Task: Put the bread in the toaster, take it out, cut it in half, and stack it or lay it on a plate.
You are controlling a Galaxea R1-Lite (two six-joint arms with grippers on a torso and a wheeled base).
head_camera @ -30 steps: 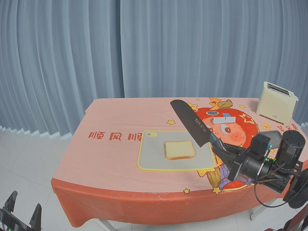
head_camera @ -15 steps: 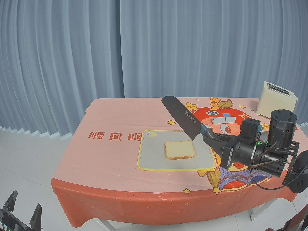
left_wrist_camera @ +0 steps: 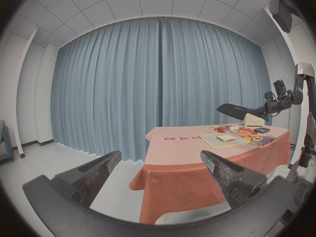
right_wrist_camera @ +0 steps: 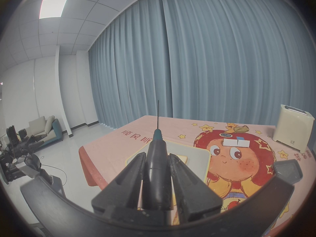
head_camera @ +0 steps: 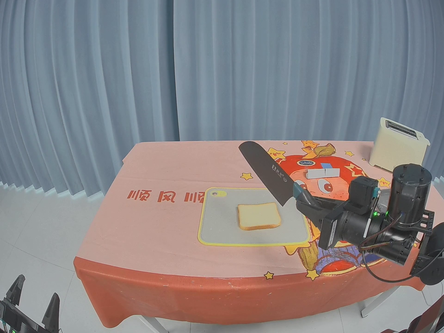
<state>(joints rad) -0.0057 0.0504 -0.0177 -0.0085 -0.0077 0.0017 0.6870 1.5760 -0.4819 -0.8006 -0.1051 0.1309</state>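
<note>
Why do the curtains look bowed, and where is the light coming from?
Head view: the wide lens bows the curtain folds; light is soft, with hardly any shadow beside the bread. Left wrist view: dark rounded corners, the ceiling curves. Right wrist view: one ceiling light panel glows bright; the knife appears edge-on as a thin line.

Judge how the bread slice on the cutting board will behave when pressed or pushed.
The bread slice looks thin and soft, so it would likely squash or bend, not stay stiff. It lies loose on the smooth cutting board, so a sideways push may slide it. It seems light; the knife in the right gripper could drag it.
</note>
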